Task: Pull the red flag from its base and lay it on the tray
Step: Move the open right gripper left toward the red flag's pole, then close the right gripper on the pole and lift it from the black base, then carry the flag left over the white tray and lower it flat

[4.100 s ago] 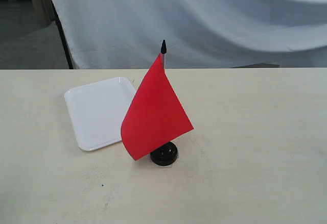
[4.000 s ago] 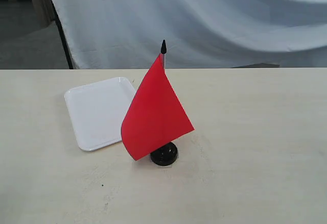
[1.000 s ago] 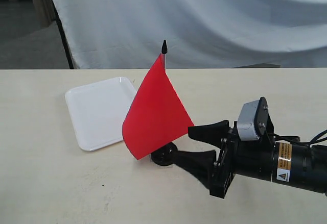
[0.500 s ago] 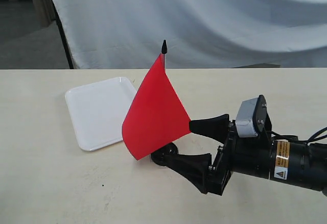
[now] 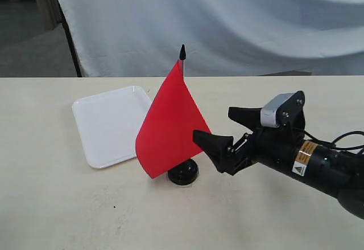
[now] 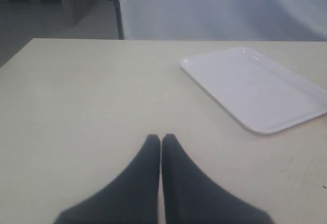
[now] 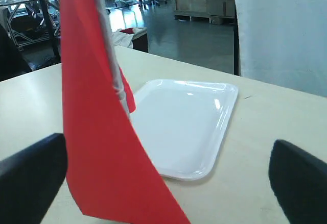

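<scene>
The red flag (image 5: 170, 127) stood upright, its stick seated in the base (image 5: 182, 175) on the worktop (image 5: 68, 204). The tray (image 5: 108, 125) lay flat at about 10 o'clock from that base. My right end effector (image 5: 215, 123) hovered at 3 o'clock of the flag, above the worktop, spread wide and gripping nothing, one finger near the cloth's outer corner, while my left end effector (image 6: 161, 140) sat well above the worktop, fingers pressed together on nothing, the tray lying beyond its tips.
</scene>
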Motion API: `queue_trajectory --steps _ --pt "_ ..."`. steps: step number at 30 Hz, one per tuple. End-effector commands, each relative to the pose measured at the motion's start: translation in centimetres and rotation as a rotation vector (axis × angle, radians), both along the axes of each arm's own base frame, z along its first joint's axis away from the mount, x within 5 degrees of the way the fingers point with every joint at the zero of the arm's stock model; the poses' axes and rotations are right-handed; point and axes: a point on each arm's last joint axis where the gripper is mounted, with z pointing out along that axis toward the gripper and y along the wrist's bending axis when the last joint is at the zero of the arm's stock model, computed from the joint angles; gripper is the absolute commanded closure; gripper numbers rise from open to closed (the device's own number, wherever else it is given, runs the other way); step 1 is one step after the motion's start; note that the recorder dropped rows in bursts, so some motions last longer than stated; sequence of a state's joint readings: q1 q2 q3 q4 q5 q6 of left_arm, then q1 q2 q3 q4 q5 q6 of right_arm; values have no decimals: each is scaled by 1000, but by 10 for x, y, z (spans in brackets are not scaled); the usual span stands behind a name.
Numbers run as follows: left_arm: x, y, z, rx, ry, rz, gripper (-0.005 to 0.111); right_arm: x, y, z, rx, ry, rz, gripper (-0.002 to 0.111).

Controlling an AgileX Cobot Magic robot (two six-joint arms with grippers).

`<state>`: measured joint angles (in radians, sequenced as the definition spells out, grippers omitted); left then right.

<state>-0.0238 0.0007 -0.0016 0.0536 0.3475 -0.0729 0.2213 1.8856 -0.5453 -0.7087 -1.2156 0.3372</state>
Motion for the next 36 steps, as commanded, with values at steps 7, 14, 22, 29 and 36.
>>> queue_trajectory --steps 7,14,22,29,36 --pt "0 0 0 -4 -3 3 105 25 48 -18 -57 -42 124 4" --pt "0 0 0 -4 -3 3 105 28 68 -37 -245 -142 202 63" --pt "0 0 0 -4 -3 3 105 19 67 -5 -191 -177 238 109" --pt "0 0 0 -4 -3 3 105 24 45 58 -180 -4 -150 109" --pt "0 0 0 -4 -3 3 105 71 139 93 -709 213 -207 109"
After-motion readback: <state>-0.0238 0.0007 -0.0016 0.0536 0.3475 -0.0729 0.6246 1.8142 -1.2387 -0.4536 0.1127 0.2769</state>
